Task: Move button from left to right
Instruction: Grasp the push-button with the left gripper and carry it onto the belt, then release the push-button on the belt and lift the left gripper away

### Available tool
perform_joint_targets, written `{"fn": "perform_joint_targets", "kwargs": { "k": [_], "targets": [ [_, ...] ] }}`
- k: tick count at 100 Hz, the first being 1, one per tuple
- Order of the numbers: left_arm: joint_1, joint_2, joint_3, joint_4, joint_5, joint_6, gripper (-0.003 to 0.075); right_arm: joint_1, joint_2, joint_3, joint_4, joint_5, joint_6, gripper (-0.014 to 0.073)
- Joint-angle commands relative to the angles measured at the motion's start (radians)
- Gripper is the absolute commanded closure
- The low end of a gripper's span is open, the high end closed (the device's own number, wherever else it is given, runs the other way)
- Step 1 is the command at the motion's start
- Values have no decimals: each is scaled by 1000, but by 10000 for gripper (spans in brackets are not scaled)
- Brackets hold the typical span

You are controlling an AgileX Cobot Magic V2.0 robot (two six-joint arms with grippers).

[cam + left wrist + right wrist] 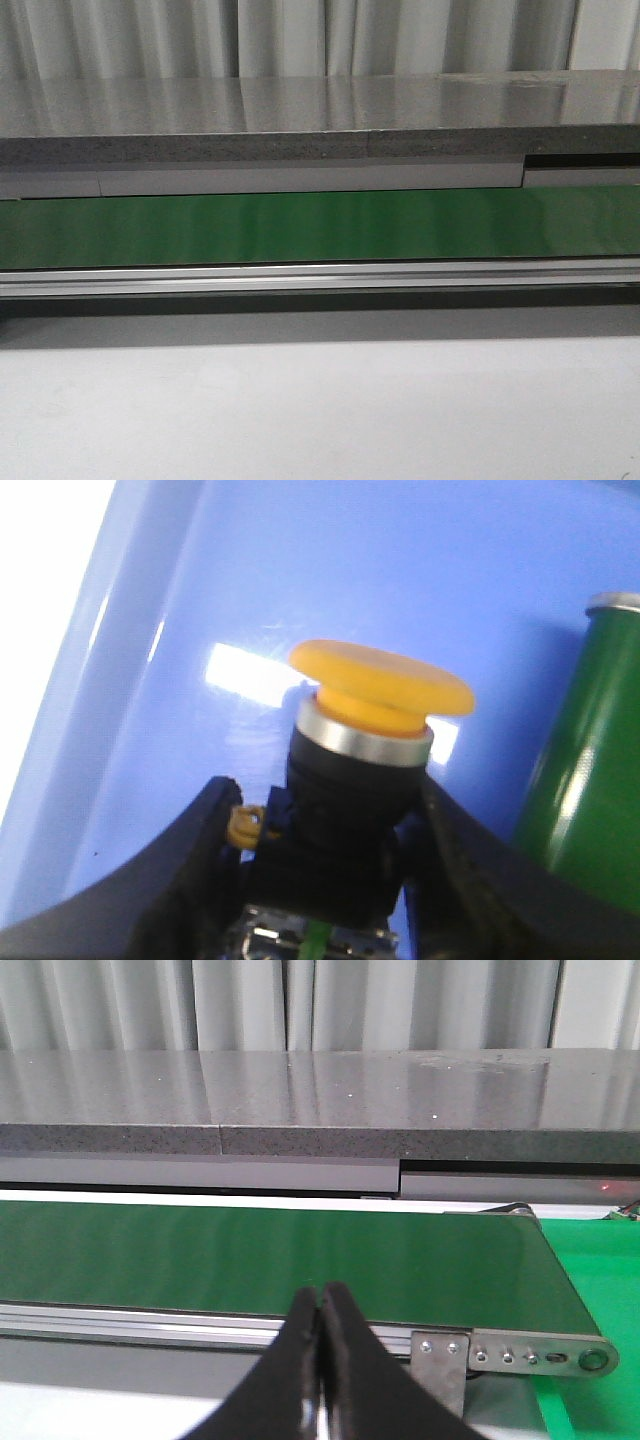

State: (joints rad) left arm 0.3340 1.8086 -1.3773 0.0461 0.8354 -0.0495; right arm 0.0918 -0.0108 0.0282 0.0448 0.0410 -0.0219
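"Button point(365, 750) status? Where is it sitting?"

"I'm seeing it between the left hand point(330, 880) fingers point(200, 860), dark body clamped, yellow head poking out over a blue tray point(300, 570), beside a green cylinder point(590, 770)."

"And the right hand point(320, 1350)?"

"It's hanging clenched and empty, facing the green conveyor belt point(260, 1255). I'm judging we're in the pick-up step; next I'm needing a clean lift clear of that cylinder, then a carry rightward."
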Motion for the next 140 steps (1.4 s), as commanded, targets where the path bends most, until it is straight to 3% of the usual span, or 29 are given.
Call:
{"fn": "perform_joint_targets", "kwargs": {
  "k": [1, 47, 79, 96, 112, 124, 140],
  "targets": [
    [-27, -86, -32, -7, 17, 20, 741, -5, -14, -18, -6, -82, 0, 662],
    [-169, -92, 17, -11, 38, 50, 741, -5, -14, -18, -6, -82, 0, 662],
    [-177, -92, 82, -20, -11, 55, 741, -5, -14, -18, -6, -82, 0, 662],
    [-177, -92, 82, -134, -13, 156, 740, -5, -14, -18, -6, -82, 0, 662],
    [-177, -92, 82, -150, -14, 160, 731, -5, -14, -18, -6, -82, 0, 662],
    [-177, -92, 82, -150, -21, 160, 614, -5, -14, -18, -6, -82, 0, 662],
    [-177, -92, 82, -150, -31, 160, 254, -5, -14, -18, -6, -82, 0, 662]
  ]
}}
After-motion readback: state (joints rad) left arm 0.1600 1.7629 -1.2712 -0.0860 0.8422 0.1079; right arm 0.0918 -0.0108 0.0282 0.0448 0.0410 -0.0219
